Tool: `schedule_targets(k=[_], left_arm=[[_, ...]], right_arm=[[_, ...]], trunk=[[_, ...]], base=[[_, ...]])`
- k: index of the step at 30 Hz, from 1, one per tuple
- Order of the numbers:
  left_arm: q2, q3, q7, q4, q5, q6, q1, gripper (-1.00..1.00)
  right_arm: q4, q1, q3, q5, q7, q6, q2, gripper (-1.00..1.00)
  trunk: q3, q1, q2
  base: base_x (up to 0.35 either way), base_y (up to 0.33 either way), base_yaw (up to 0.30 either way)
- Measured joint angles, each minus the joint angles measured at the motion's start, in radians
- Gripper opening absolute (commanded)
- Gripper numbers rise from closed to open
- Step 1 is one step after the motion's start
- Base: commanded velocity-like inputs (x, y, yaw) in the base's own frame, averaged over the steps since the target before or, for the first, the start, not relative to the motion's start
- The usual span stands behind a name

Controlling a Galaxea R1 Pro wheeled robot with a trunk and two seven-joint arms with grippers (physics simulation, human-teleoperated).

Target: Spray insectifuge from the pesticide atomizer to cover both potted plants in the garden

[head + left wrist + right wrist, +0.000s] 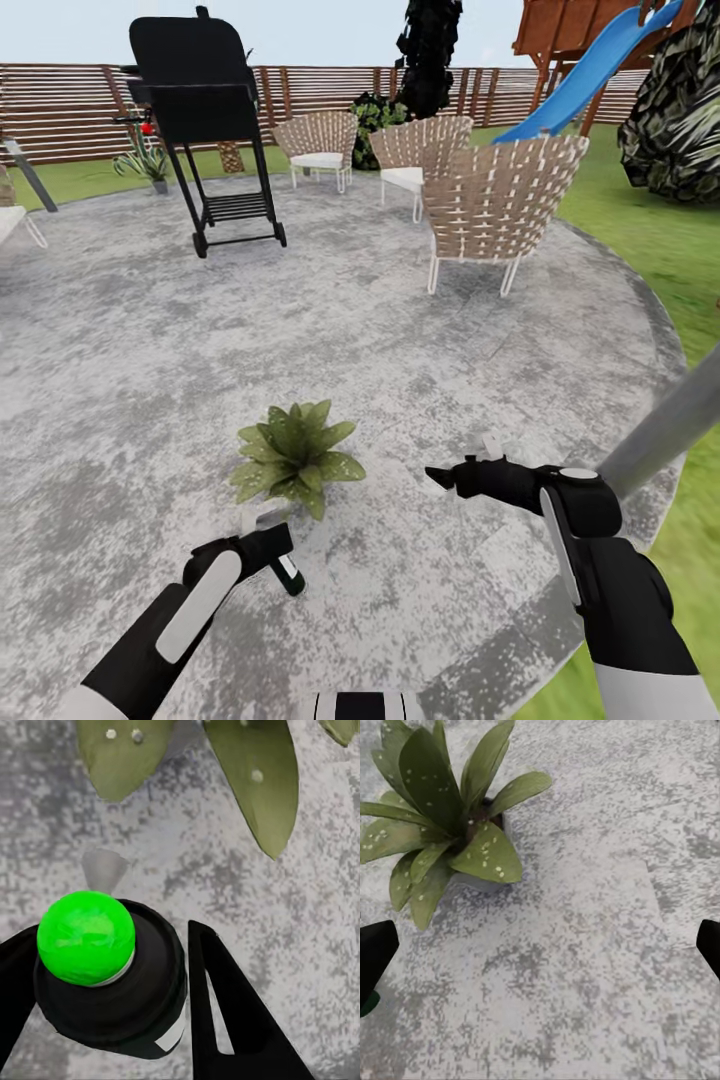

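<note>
Patio: mottled grey stone point(130, 380), round and rough-grained, with green lawn point(640, 250) at its edge and a brown slatted fence point(60, 110) behind.
Atomizer: I see the dark bottle point(283, 568) held in my left gripper point(262, 548), tilted, just short of the plant. In the left wrist view its round body point(120, 997) sits between the two black fingers point(225, 1020), a bright green ball on top, a white label patch at its side.
Left gripper: closed around the atomizer.
Plant: low rosette point(295, 455) of broad pointed leaves on the stone, between my two arms. The right wrist view shows what the head view does not: a dark centre, a pale rim under the leaves point(442, 825).
Insectifuge: tiny white specks point(487, 855) over the leaves; a few show on the leaf tips in the left wrist view point(257, 775).
Right gripper: hangs point(470, 475) over bare stone beside the plant; its finger tips sit wide apart at the edges of its wrist view, holding nothing.
Farther off: black wheeled grill point(200, 110), three woven chairs point(495, 205), blue slide point(590, 70), grey pole point(665, 425) crossing near my right arm.
</note>
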Motion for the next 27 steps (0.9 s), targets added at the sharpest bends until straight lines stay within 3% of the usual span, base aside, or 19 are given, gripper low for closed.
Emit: schedule_targets(k=[3,6,14,27], left_arm=[[0.0,-0.001,0.0,0.0,-0.002,0.003,0.001,-1.0],[-0.002,-0.002,0.001,0.0,-0.003,0.004,0.001,-1.0],[-0.002,-0.003,-0.001,0.002,-0.002,0.01,0.001,-1.0],[-0.003,-0.004,-0.002,0.032,0.0,0.016,-0.005,-1.0]], right_arm=[[0.0,-0.006,-0.056,-0.001,0.0,0.007,-0.003,1.0],[-0.001,-0.011,-0.077,-0.002,0.0,0.009,-0.004,1.0],[-0.002,-0.014,-0.084,-0.002,0.0,0.01,-0.006,1.0],[-0.002,-0.013,-0.105,-0.004,0.001,0.007,-0.009,1.0]], trunk=[[0.0,0.0,0.0],[0.0,0.0,0.0],[0.0,0.0,0.0],[0.0,0.0,0.0]], base=[[0.138,0.324,-0.023],[0.076,0.334,-0.178],[0.012,0.345,-0.247],[0.0,0.35,-0.041]])
